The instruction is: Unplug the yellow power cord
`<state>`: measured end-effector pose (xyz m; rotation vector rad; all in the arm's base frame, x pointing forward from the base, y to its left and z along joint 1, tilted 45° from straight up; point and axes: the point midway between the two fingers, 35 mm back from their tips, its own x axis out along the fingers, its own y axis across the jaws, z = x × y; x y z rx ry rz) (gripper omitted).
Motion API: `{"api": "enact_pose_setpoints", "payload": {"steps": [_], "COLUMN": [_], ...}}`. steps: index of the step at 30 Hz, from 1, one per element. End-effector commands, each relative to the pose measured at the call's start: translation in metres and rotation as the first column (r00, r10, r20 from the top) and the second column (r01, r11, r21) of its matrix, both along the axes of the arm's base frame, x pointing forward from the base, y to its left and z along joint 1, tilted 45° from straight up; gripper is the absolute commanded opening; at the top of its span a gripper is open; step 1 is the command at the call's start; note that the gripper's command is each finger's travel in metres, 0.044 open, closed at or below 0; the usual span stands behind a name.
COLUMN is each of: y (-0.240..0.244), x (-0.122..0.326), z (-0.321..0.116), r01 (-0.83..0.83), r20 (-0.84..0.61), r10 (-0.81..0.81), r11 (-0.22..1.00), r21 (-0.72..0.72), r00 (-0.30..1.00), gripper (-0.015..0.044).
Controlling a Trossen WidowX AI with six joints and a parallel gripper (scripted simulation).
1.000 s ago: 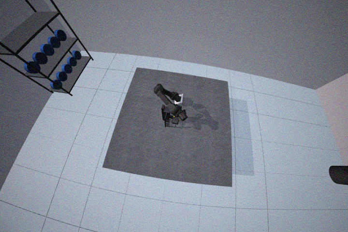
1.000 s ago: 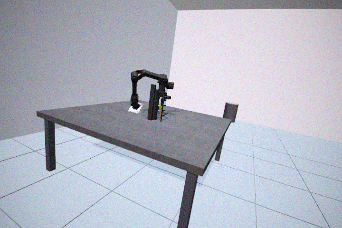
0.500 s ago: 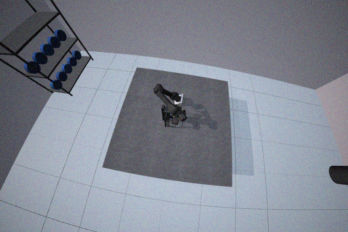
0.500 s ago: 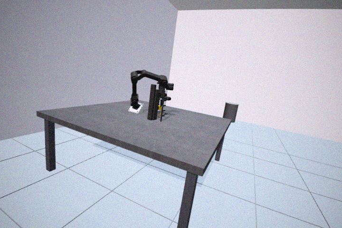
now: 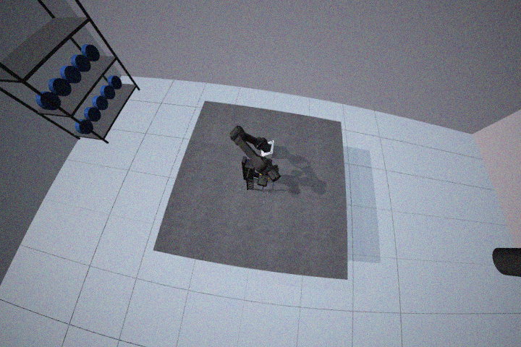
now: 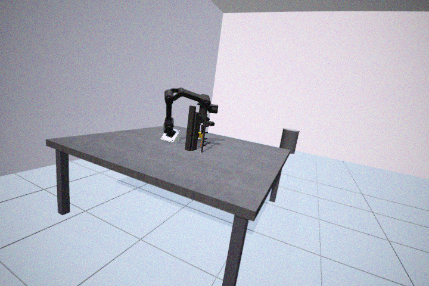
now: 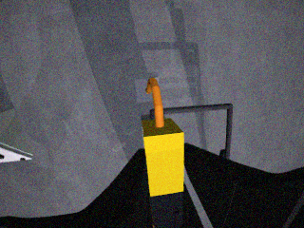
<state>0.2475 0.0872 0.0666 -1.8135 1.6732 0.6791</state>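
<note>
The yellow plug (image 7: 164,163) (image 6: 200,134) sits between the two black fingers of my gripper (image 7: 163,152), which is shut on it. The orange cord (image 7: 159,106) leaves the plug's far end and bends at its tip. A dark part (image 7: 166,211) shows below the plug in the wrist view; I cannot tell whether it is the plug's own or the strip's. A tall dark upright block (image 6: 190,129), which looks like the power strip, stands beside the plug. Whether the plug's prongs are in a socket is hidden.
A thin dark bracket (image 7: 230,128) stands just beyond the right finger, and a dark pronged rack (image 5: 250,183) stands close to the gripper. The white base plate (image 6: 167,139) (image 5: 266,153) lies under the arm's base. The grey table (image 6: 137,155) carries everything.
</note>
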Motion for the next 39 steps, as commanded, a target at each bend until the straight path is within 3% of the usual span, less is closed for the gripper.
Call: {"api": "enact_pose_setpoints", "payload": {"steps": [1,25,39], "y": [0.010,0.041,0.028], "x": [0.001,0.001,0.004], "z": [-0.007,-0.031,-0.027], "r01": [-0.003,-0.005,-0.006], "r20": [0.001,0.001,0.001], "r10": [0.003,0.005,0.006], "r11": [1.000,1.000,1.000], "r21": [0.014,0.016,0.012], "r00": [1.000,1.000,1.000], "gripper": [0.0000,0.0000,0.0368]}}
